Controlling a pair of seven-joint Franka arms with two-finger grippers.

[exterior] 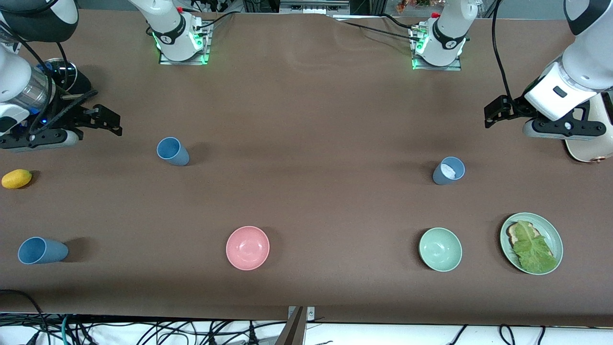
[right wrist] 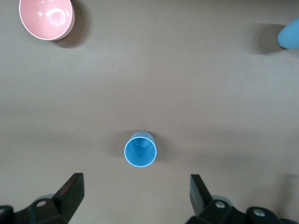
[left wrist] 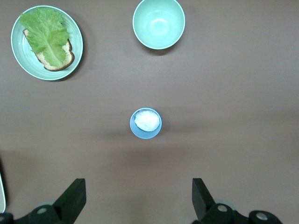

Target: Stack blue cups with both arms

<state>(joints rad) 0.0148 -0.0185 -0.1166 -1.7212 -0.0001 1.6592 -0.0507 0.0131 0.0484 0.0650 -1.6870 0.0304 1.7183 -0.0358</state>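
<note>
Blue cup (exterior: 42, 250) nearest, left tool (left wrist: 138, 201) wide open, empty, right tool (right wrist: 136, 199) wide open, empty, both over bare table (exterior: 306, 120)

- A blue cup (right wrist: 290, 33) is cut by the right wrist view's edge.
- The cream object (exterior: 591, 139) at the left arm's end sits partly hidden by the left end effector (exterior: 494, 111).

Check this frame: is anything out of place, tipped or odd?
One blue cup has a white patch inside; the other two cups look empty. Cups stand apart, none stacked. Both grippers hover open.
</note>
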